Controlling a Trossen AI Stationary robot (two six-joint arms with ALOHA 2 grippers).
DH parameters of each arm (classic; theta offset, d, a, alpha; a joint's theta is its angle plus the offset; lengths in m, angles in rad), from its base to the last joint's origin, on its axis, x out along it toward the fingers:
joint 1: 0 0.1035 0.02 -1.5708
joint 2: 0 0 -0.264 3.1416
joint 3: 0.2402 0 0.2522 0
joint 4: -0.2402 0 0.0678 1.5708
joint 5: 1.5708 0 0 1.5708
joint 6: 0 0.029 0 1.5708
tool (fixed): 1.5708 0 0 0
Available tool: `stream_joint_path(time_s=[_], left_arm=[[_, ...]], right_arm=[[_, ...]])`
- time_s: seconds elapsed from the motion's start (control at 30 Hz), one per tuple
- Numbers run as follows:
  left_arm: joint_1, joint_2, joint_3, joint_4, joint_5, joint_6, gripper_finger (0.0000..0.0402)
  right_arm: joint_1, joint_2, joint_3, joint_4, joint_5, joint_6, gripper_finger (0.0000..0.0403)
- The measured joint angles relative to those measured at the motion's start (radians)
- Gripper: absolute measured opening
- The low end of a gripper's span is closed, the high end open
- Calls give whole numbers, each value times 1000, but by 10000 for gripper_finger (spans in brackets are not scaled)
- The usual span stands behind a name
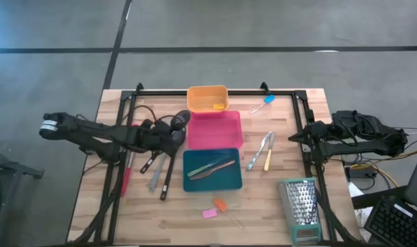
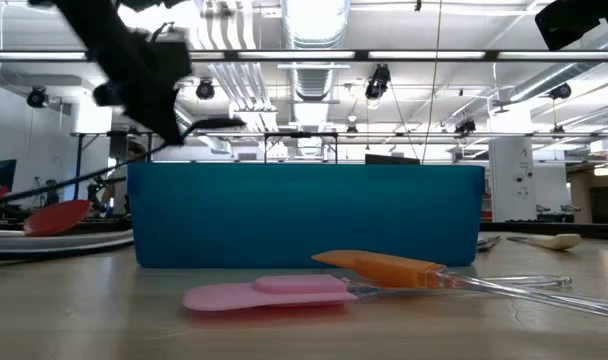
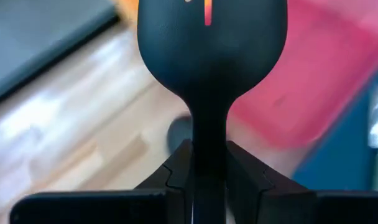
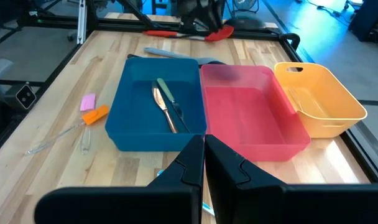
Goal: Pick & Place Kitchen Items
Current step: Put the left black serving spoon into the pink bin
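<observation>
My left gripper [image 1: 173, 135] stands left of the pink tray [image 1: 214, 130], shut on a black slotted spoon [image 3: 211, 43] whose head [image 1: 181, 119] is near the tray's left rim. On the table below it lie a red spatula [image 1: 126, 177], a grey spoon [image 1: 156, 177] and a black utensil [image 1: 166, 182]. A knife with a blue-and-white handle and a yellow-handled knife [image 1: 268, 161] lie right of the trays. Pink [image 1: 208, 213] and orange [image 1: 219, 204] pieces lie near the front, and a blue piece [image 1: 267, 100] at the back. My right gripper [image 4: 204, 149] waits shut at the table's right side. My left gripper pinches the spoon's handle at the neck [image 3: 209, 124], just below the head, between its two fingers [image 3: 176, 171]. The fingers slant down from the table's left. The head is held up clear of the table [image 2: 212, 122]. The rest of the handle is hidden below the fingers.
The orange tray [image 1: 207, 98], the pink tray and the teal tray [image 1: 212, 180] stand in a row down the table's middle. Two utensils [image 4: 167, 106] lie in the teal tray. A metal box grater [image 1: 301, 206] stands at the front right. A black frame [image 1: 112, 171] borders the table.
</observation>
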Motion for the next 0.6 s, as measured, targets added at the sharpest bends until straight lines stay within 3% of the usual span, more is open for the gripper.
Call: stream_joint_path(time_s=[0.13, 0.27, 0.6], left_arm=[[28, 39, 146, -1, 53, 158, 66], [102, 121, 325, -36, 211, 304, 66], [273, 481, 796, -323, 407, 508, 66]], right_arm=[[0, 0, 0, 0, 0, 1, 8], [0, 0, 0, 0, 0, 2, 8], [0, 0, 0, 0, 0, 2, 9]])
